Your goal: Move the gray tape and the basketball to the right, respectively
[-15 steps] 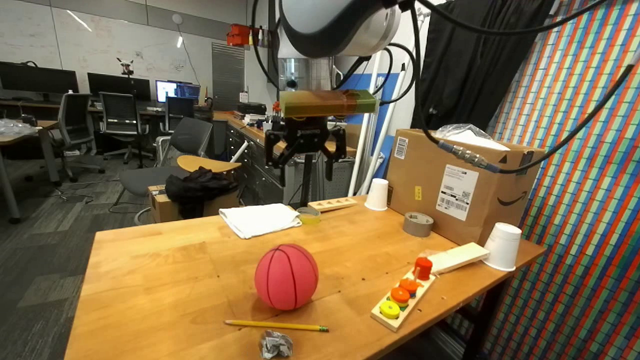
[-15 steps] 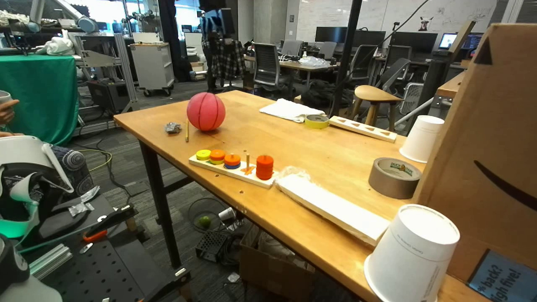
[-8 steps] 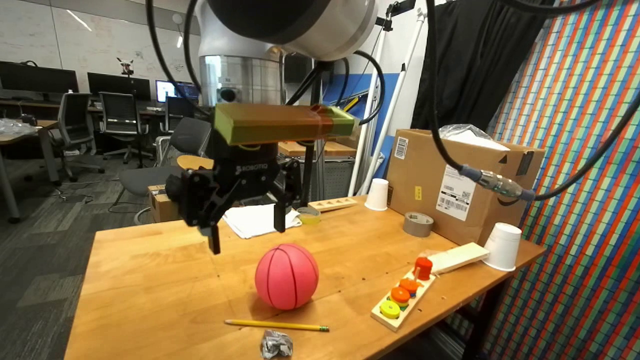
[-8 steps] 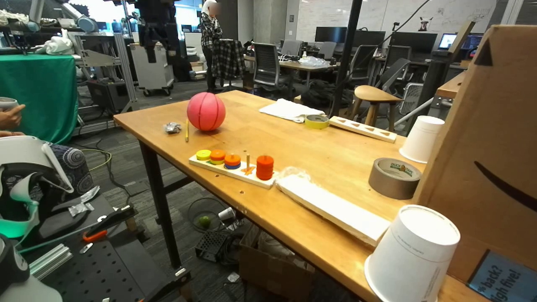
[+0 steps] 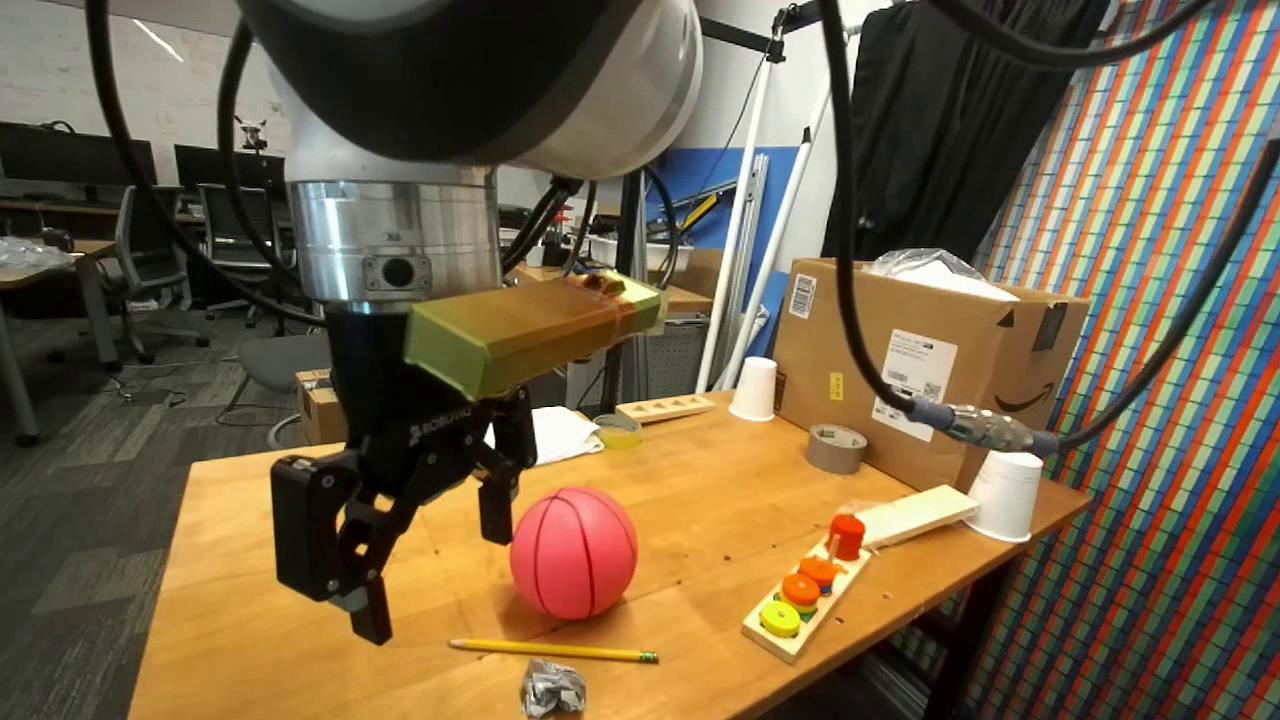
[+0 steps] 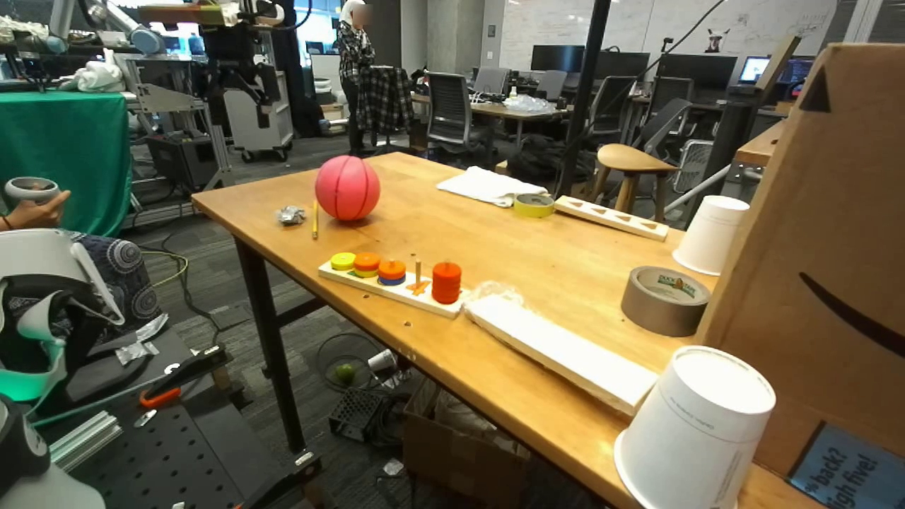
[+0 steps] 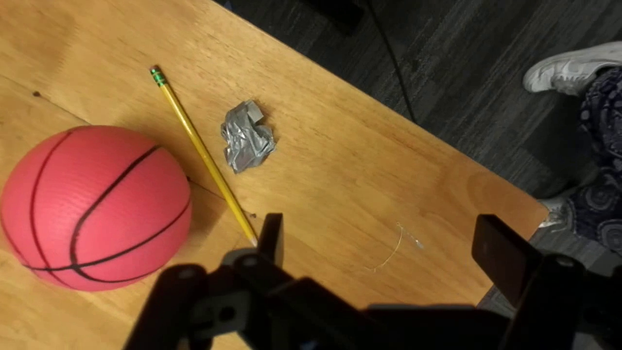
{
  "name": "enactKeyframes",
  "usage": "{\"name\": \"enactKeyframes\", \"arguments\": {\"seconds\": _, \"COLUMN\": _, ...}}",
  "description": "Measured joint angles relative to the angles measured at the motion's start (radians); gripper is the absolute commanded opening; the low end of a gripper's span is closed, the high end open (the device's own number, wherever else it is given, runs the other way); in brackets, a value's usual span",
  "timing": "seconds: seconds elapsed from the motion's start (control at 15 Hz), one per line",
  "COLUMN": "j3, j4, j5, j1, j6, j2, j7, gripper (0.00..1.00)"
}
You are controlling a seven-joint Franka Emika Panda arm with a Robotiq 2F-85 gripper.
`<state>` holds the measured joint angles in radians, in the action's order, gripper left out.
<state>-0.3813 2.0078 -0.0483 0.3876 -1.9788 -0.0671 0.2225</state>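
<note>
In an exterior view the gripper [image 5: 434, 565], fingers wide apart, hangs near the table's [image 5: 700, 490] left edge. By the cut-off near edge lie a silver wad [image 5: 553, 689], material unclear, a pencil [image 5: 553, 650], then the basketball [image 5: 573, 553]. Toward the far right corner sits the gray tape roll [image 5: 836, 452]; a far-edge cloth [image 5: 555, 437] is partly hidden.

Wooden table [image 6: 438, 237], in exterior view: far edge held cloth [image 6: 490, 185], yellow tape [image 6: 534, 210], wooden strip [image 6: 609, 222]; near edge, stacking toy [image 6: 390, 288], plank [image 6: 558, 346], inverted cup [image 6: 693, 431]. Toward left corner lay basketball [image 6: 347, 188], pencil [image 6: 315, 220], silver wad [image 6: 290, 215]. Toward right edge sat gray tape [image 6: 657, 311], second cup [image 6: 710, 235], box [image 6: 813, 247].
</note>
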Motion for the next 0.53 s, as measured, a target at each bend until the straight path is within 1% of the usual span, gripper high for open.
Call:
{"name": "enactKeyframes", "arguments": {"seconds": 0.27, "j3": 0.018, "j4": -0.04, "j5": 0.053, "j1": -0.02, "j6": -0.015, "j2": -0.057, "j7": -0.12, "gripper": 1.0}}
{"name": "enactKeyframes", "arguments": {"seconds": 0.4, "j3": 0.042, "j4": -0.074, "j5": 0.099, "j1": -0.046, "j6": -0.016, "j2": -0.088, "j7": -0.148, "gripper": 1.0}}
{"name": "enactKeyframes", "arguments": {"seconds": 0.53, "j3": 0.079, "j4": -0.103, "j5": 0.167, "j1": -0.086, "j6": -0.014, "j2": -0.123, "j7": -0.165, "gripper": 1.0}}
